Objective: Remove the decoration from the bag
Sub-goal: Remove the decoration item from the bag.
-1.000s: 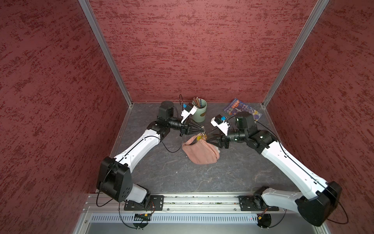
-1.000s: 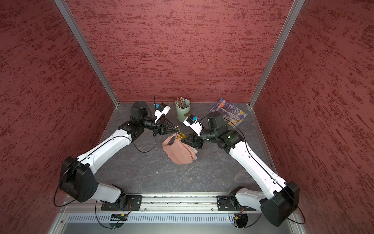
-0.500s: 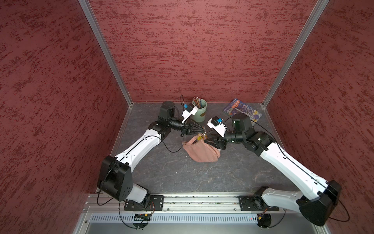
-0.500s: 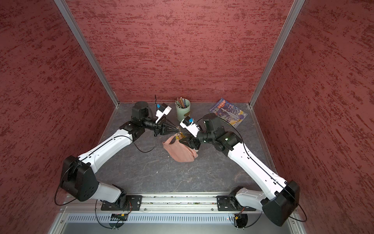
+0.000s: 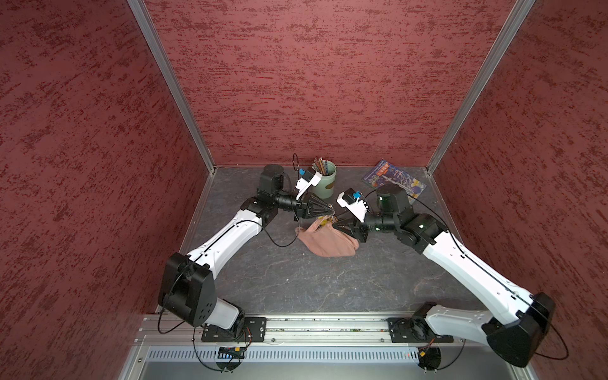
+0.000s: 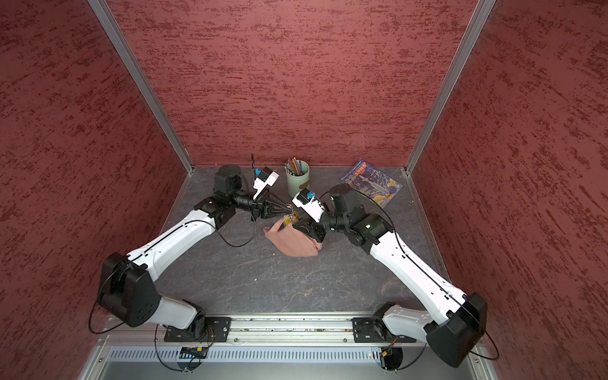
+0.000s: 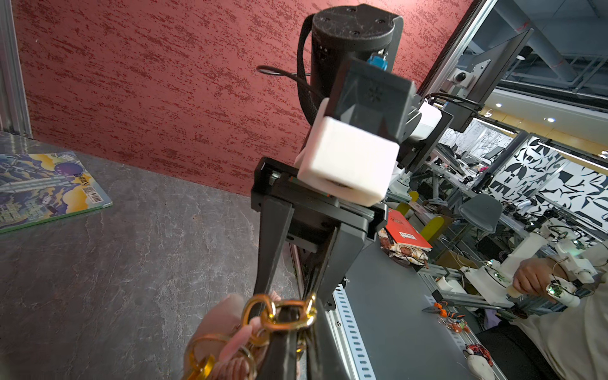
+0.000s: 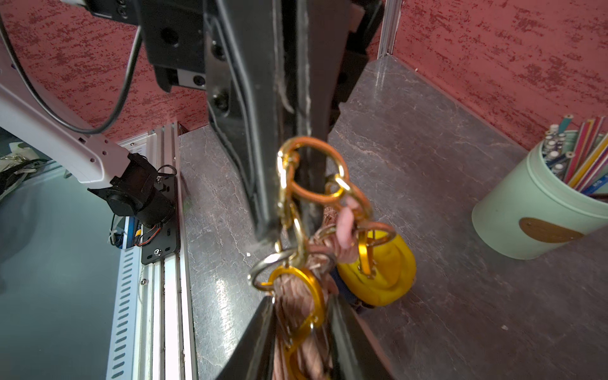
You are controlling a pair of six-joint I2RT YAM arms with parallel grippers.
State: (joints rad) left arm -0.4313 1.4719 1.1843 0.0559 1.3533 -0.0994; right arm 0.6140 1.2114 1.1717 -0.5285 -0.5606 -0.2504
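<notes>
A dark grey, stone-veined worktop [image 5: 296,279] is boxed in on three sides by red textured walls [image 5: 312,82], with aluminium posts [image 5: 170,82] rising from its back corners. Near the middle of the back edge stands a pale green cup [image 5: 327,187], upright and full of coloured pencils [image 5: 319,164]. The right wrist view shows an oval brown label [image 8: 550,230] on its side. A colourful magazine [image 5: 388,174] lies flat by the back right corner, well apart from the cup. An aluminium rail [image 5: 312,329] runs along the front edge.

Magazine [image 7: 39,190] cover lettering too small; nothing legible.
</notes>
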